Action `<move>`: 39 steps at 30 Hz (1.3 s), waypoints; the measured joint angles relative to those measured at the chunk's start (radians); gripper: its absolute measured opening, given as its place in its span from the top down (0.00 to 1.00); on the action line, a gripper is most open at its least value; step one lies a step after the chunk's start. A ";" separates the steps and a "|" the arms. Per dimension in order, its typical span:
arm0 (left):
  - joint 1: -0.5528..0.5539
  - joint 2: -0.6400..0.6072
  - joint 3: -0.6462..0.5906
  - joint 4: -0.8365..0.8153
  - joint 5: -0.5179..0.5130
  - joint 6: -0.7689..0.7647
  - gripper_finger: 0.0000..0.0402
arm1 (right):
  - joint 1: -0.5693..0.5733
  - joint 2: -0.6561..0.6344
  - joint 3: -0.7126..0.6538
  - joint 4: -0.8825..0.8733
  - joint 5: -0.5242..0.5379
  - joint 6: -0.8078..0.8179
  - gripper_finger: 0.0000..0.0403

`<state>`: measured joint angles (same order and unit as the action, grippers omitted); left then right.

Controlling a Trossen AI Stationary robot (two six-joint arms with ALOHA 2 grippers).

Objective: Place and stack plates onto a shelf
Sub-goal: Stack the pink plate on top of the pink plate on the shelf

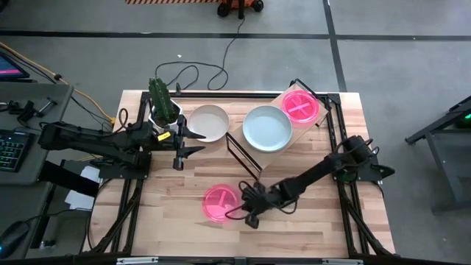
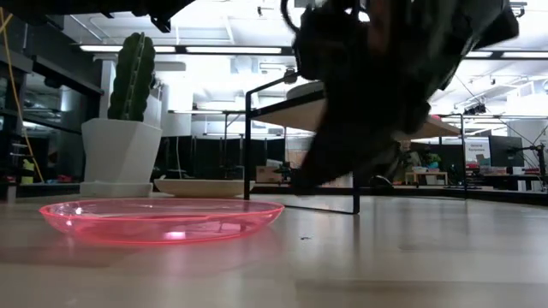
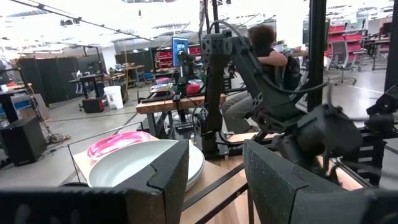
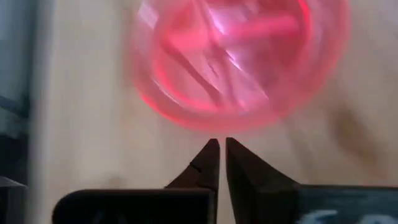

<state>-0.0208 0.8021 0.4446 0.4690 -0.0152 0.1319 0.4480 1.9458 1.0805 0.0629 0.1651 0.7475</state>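
Note:
A translucent pink plate [image 1: 219,204] lies flat on the tabletop near its near edge; the low view shows this pink plate [image 2: 163,218] too. My right gripper [image 1: 246,213] is shut just to the plate's right, its tips [image 4: 222,146] short of the pink rim [image 4: 239,62]. A cream-white plate [image 1: 208,123] rests on the table beside the cactus pot [image 1: 163,107]. The plywood shelf [image 1: 291,136] carries a grey-green plate [image 1: 267,127] and another pink plate [image 1: 300,105]. My left gripper [image 1: 197,143] hovers open by the cream plate, facing the shelf [image 3: 211,180].
The shelf's black frame [image 1: 243,158] stands between both arms. The cactus pot [image 2: 120,150] sits at the table's far left corner. Bare wood lies left of the pink plate and along the near edge. A seated person [image 3: 261,68] shows beyond the table.

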 joint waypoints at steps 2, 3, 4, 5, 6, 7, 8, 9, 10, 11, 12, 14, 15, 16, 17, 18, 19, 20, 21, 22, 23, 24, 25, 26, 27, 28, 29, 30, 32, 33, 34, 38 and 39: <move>0.000 0.000 0.000 0.000 0.000 0.000 0.65 | 0.004 -0.001 -0.034 0.128 0.011 0.034 0.92; 0.000 0.000 0.000 0.000 0.000 0.000 0.65 | 0.005 -0.001 -0.045 0.158 0.022 0.048 0.89; 0.000 0.000 0.000 0.000 0.000 0.000 0.65 | 0.007 -0.001 -0.051 0.167 0.033 0.064 0.86; 0.000 0.000 0.000 0.000 0.000 0.000 0.65 | 0.008 -0.001 -0.051 0.163 0.050 0.074 0.82; 0.000 0.000 0.000 0.000 0.000 0.000 0.65 | 0.011 -0.001 -0.050 0.158 0.075 0.088 0.78; 0.000 0.000 0.000 0.000 0.000 0.000 0.65 | 0.012 -0.001 -0.050 0.157 0.111 0.100 0.73; 0.000 0.000 0.000 -0.001 0.000 0.000 0.65 | 0.012 -0.001 -0.050 0.155 0.157 0.126 0.69; 0.000 0.000 0.000 -0.001 0.000 0.000 0.65 | 0.012 -0.001 -0.050 0.149 0.212 0.165 0.65; 0.000 0.000 0.000 0.000 0.000 0.000 0.65 | 0.010 -0.001 -0.050 0.144 0.257 0.199 0.62; 0.000 0.000 0.000 0.000 0.000 0.000 0.65 | 0.006 -0.001 -0.050 0.144 0.290 0.217 0.58; 0.000 0.000 0.000 -0.001 0.001 0.000 0.65 | 0.002 -0.001 -0.050 0.144 0.307 0.225 0.56; 0.000 0.000 0.000 0.000 0.000 0.001 0.65 | -0.006 0.000 -0.050 0.144 0.314 0.249 0.52; 0.000 0.000 0.000 -0.001 0.000 0.001 0.65 | -0.009 0.004 -0.050 0.149 0.315 0.272 0.51; 0.000 0.000 0.000 -0.001 0.000 0.001 0.65 | -0.012 0.011 -0.049 0.155 0.315 0.290 0.51; 0.000 0.000 0.000 -0.001 0.000 0.001 0.65 | -0.012 0.021 -0.049 0.160 0.315 0.300 0.51; 0.000 0.000 0.000 -0.001 0.000 0.001 0.65 | -0.011 0.033 -0.049 0.167 0.314 0.316 0.51; 0.000 0.000 0.000 -0.001 0.000 0.001 0.65 | -0.011 0.047 -0.049 0.169 0.313 0.335 0.51; 0.000 0.000 0.000 -0.002 0.001 0.001 0.65 | -0.011 0.061 -0.049 0.168 0.313 0.351 0.51; 0.000 0.000 0.000 -0.001 0.001 0.001 0.65 | -0.011 0.073 -0.049 0.171 0.312 0.354 0.52; 0.000 0.000 0.000 -0.001 0.001 0.000 0.65 | -0.011 0.083 -0.049 0.177 0.313 0.355 0.52; 0.000 0.000 0.000 -0.001 0.001 0.000 0.65 | -0.011 0.091 -0.049 0.187 0.315 0.356 0.53; 0.000 0.000 0.000 -0.001 0.000 0.000 0.65 | -0.011 0.096 -0.049 0.196 0.316 0.364 0.53; 0.000 0.000 0.000 -0.001 0.000 0.001 0.65 | -0.011 0.100 -0.049 0.205 0.317 0.375 0.54; 0.000 0.000 0.000 -0.001 0.001 0.000 0.65 | -0.011 0.103 -0.048 0.213 0.318 0.378 0.54; 0.000 0.000 0.000 -0.001 0.000 0.000 0.65 | -0.011 0.105 -0.048 0.216 0.319 0.378 0.55; 0.000 0.000 0.000 -0.001 0.000 0.000 0.65 | -0.011 0.108 -0.048 0.224 0.321 0.381 0.56; 0.000 0.000 0.000 -0.001 0.001 0.001 0.65 | -0.009 0.110 -0.048 0.226 0.323 0.387 0.56; 0.000 0.000 0.000 -0.001 0.001 0.001 0.65 | -0.009 0.110 -0.048 0.225 0.323 0.399 0.57; 0.000 0.000 0.000 -0.001 0.001 0.001 0.65 | -0.009 0.121 -0.046 0.228 0.327 0.403 0.61; 0.000 0.000 0.000 -0.001 0.000 0.001 0.65 | -0.009 0.127 -0.044 0.228 0.328 0.404 0.63; 0.000 0.000 0.000 -0.001 0.001 0.001 0.65 | -0.009 0.135 -0.043 0.232 0.328 0.403 0.65; 0.000 0.000 0.000 -0.001 0.001 0.001 0.65 | -0.009 0.148 -0.043 0.232 0.323 0.394 0.76; 0.000 0.000 0.000 -0.001 0.000 0.001 0.65 | -0.009 0.149 -0.043 0.232 0.319 0.384 0.80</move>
<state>-0.0208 0.8021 0.4446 0.4679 -0.0148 0.1326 0.4393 2.0945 1.0374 0.2949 0.4843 1.1319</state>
